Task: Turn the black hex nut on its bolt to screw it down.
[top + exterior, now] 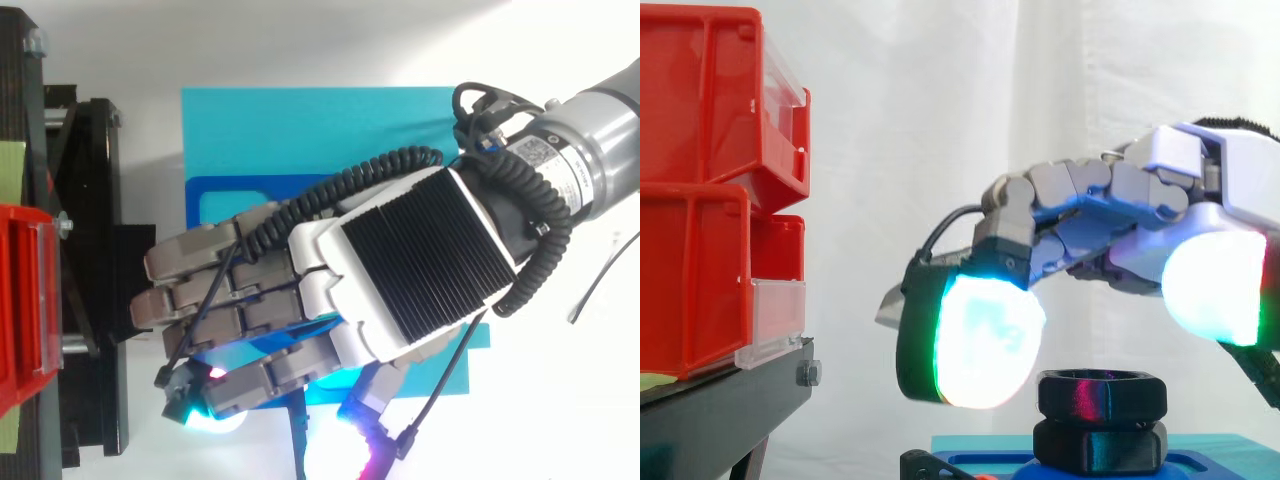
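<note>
A black hex nut [1102, 392] sits on top of a second black hex piece [1100, 447] on a blue base [1200, 447]. My hand [1120, 215] hovers just above the nut, reaching in from the right. One glowing fingertip [985, 340] hangs down just left of the nut, about level with its top. Another glowing pad [1212, 285] sits higher, to the nut's right. Neither pad touches the nut, and the fingers are loosely bent around open space. In the top view the hand [420, 265] covers the nut, over the light blue plate [300, 130].
Stacked red bins [700, 200] stand at the left on a black stand [720, 400], also seen as red bin [25, 300] and stand [95, 200] from above. A white curtain hangs behind. A thin dark cable [600, 280] lies at the right.
</note>
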